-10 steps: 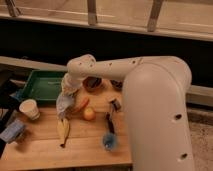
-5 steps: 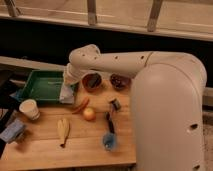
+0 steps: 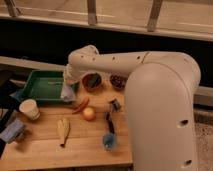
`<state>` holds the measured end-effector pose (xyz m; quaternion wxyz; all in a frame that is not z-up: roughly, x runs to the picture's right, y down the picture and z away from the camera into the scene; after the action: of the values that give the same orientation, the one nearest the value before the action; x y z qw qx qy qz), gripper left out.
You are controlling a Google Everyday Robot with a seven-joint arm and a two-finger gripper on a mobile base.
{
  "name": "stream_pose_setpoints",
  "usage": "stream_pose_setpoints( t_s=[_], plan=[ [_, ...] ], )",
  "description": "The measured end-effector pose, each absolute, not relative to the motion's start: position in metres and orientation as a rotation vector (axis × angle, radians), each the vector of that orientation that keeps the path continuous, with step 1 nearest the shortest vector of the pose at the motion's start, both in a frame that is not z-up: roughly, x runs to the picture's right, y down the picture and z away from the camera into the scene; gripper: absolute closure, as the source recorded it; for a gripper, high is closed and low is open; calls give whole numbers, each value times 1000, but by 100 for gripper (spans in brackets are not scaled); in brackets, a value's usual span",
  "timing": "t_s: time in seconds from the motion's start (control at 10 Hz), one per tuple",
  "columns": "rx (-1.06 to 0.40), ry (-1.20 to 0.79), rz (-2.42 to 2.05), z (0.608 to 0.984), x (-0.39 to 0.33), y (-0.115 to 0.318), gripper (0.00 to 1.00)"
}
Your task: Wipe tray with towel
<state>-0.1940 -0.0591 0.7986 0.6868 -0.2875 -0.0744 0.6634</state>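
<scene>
The green tray (image 3: 42,84) sits at the back left of the wooden table. My gripper (image 3: 68,84) is at the end of the white arm, over the tray's right edge. It is shut on a blue-grey towel (image 3: 67,93), which hangs down onto the tray's right end. The fingers themselves are mostly hidden by the wrist and the towel.
A paper cup (image 3: 30,108) and a blue cloth (image 3: 12,131) lie at the left. A banana (image 3: 62,130), a red pepper (image 3: 81,105), an orange (image 3: 89,114) and a blue brush (image 3: 109,136) lie on the table. Two bowls (image 3: 93,81) (image 3: 118,81) stand behind.
The gripper has lifted the towel a little and shifted it slightly back near the tray's right edge. The towel now hangs higher, onto the tray.
</scene>
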Motion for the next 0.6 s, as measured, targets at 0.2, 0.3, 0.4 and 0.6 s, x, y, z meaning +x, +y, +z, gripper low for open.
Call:
stream_pose_setpoints(
  t_s=[0.2, 0.3, 0.4, 0.6],
  plan=[
    [-637, -196, 1491, 816, -199, -82, 100],
    [-644, -215, 1480, 825, -211, -91, 100],
    [-666, -238, 1464, 831, -230, -96, 100],
    [-728, -261, 1437, 841, -261, -86, 100]
  ],
)
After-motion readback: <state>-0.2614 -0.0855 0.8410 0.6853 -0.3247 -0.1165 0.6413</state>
